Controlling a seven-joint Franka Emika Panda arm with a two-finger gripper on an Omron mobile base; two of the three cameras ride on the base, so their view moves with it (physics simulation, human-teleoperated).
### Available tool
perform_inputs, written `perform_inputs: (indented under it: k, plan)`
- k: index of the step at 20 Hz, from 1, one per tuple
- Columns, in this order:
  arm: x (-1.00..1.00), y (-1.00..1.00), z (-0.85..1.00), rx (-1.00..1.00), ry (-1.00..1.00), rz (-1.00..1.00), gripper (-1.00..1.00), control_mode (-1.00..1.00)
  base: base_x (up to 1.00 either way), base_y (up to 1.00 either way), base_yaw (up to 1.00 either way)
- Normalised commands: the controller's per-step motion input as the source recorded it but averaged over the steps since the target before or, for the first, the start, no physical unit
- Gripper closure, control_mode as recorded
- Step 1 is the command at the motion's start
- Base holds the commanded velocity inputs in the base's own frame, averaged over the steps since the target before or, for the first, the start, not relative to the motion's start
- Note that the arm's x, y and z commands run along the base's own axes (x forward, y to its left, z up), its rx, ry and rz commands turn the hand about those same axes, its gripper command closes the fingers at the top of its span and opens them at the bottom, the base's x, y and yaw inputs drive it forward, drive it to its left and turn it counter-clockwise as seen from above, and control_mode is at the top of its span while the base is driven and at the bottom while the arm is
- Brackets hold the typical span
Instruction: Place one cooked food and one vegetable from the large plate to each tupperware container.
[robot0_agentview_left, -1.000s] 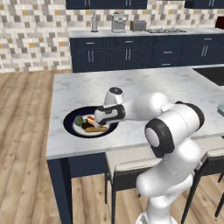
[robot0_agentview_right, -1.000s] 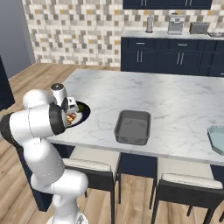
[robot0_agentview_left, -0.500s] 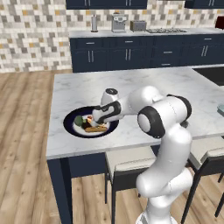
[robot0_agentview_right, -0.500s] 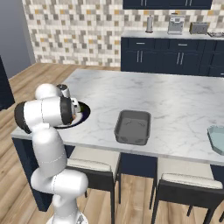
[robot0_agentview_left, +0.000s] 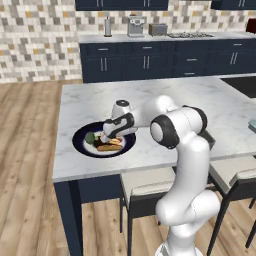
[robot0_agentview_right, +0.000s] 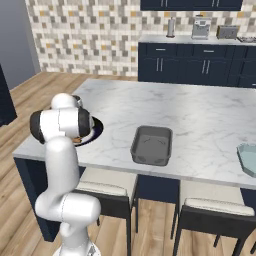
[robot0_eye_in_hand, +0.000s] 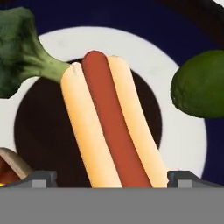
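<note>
The large plate (robot0_agentview_left: 80, 142), navy-rimmed with a white ring around a dark brown centre (robot0_eye_in_hand: 186, 131), lies near the counter's left front corner. On it are a hot dog in a bun (robot0_eye_in_hand: 111, 131), a broccoli floret (robot0_eye_in_hand: 22, 52), a round green vegetable (robot0_eye_in_hand: 201, 83) and a brown piece (robot0_eye_in_hand: 8, 166). My gripper (robot0_agentview_left: 108, 136) hangs low over the plate, open, its fingertips (robot0_eye_in_hand: 40, 178) standing on either side of the hot dog's near end with nothing gripped. The dark grey tupperware container (robot0_agentview_right: 151, 145) sits mid-counter, and the pale teal one (robot0_agentview_right: 247, 159) at the far right.
Two stools (robot0_agentview_right: 105, 192) stand tucked under the counter's front edge. My own arm (robot0_agentview_right: 62, 125) covers most of the plate in the right base view. A back counter with a coffee machine (robot0_agentview_left: 135, 25) runs along the tiled wall.
The hand has come down and slightly left over the plate, and the elbow has swung in behind it. The jaws have stayed open. The food has not moved.
</note>
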Motion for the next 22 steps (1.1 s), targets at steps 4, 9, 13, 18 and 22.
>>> perform_inputs:
  k: [4,9,13,18,22]
  plan:
    - [0.16,0.00,-0.48,0.00,0.04,0.00,-1.00,-1.00,0.00,0.00,0.00]
    - [-0.01,0.09,-0.49,0.00,0.05,0.00,1.00,-1.00,0.00,0.00,0.00]
    - [-0.58,0.23,-0.01,0.04,-0.09,0.00,1.00,-1.00,0.00,0.00,0.00]
    - [-0.24,0.00,0.23,0.01,0.00,-0.05,1.00,-1.00,0.00,0.00,0.00]
    - [-0.33,-0.06,1.00,0.01,-0.08,-0.05,1.00,-1.00,0.00,0.00,0.00]
